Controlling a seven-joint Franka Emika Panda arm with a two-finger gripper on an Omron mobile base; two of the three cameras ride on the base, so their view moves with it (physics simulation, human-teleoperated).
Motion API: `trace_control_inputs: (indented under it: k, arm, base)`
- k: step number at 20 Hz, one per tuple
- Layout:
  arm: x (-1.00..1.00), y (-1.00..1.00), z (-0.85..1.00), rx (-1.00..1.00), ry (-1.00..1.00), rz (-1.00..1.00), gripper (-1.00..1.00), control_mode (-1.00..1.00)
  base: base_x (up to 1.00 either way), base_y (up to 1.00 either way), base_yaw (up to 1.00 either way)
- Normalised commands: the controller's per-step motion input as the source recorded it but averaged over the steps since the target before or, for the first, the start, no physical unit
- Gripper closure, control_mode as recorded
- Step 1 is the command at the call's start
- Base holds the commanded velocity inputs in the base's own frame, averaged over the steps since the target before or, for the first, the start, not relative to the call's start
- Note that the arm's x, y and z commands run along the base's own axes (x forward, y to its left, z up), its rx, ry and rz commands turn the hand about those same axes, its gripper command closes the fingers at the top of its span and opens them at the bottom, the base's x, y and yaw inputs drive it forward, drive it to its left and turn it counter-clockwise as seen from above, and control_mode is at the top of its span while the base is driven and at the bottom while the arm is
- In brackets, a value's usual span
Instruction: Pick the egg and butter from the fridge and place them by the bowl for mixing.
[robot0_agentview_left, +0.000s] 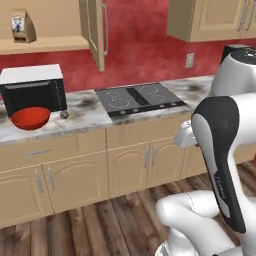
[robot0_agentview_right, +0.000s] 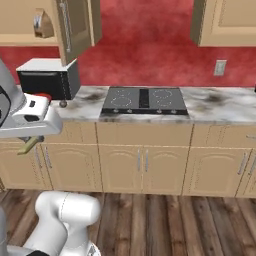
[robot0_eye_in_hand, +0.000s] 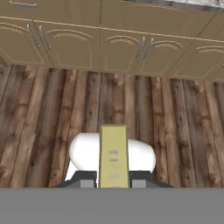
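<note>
The tool (robot0_eye_in_hand: 113, 183) is clamped on the butter (robot0_eye_in_hand: 113, 153), whose long axis runs straight out between the fingertips.

The pincer (robot0_eye_in_hand: 113, 183) hangs over the floor, clamped on butter (robot0_eye_in_hand: 113, 153).

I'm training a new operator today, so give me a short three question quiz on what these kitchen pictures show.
1. True or false: the gripper is shut on the butter.
2. What lies on the counter just right of the red bowl?
3. The bowl sits in front of: A cooktop, B microwave, C toaster.

Key: 1 true. 2 the egg. 3 B, the microwave.
</note>
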Motion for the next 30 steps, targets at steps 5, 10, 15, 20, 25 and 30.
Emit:
trace_control_inputs:
  k: [5, 10, 15, 20, 25, 30]
  arm:
    - [0.0, 0.0, 0.0, 0.0, 0.0, 0.0, 1.0, 1.0]
    - [0.0, 0.0, 0.0, 0.0, 0.0, 0.0, 1.0, 1.0]
    - [0.0, 0.0, 0.0, 0.0, 0.0, 0.0, 1.0, 1.0]
    - [0.0, 0.0, 0.0, 0.0, 0.0, 0.0, 1.0, 1.0]
    - [0.0, 0.0, 0.0, 0.0, 0.0, 0.0, 1.0, 1.0]
    - [0.0, 0.0, 0.0, 0.0, 0.0, 0.0, 1.0, 1.0]
  base:
    - [0.1, 0.6, -0.3]
    - [0.12, 0.66, -0.27]
    - [0.07, 1.0, -0.11]
    - [0.08, 0.86, 0.04]
    - [0.54, 0.09, 0.05]
    - [0.74, 0.04, 0.02]
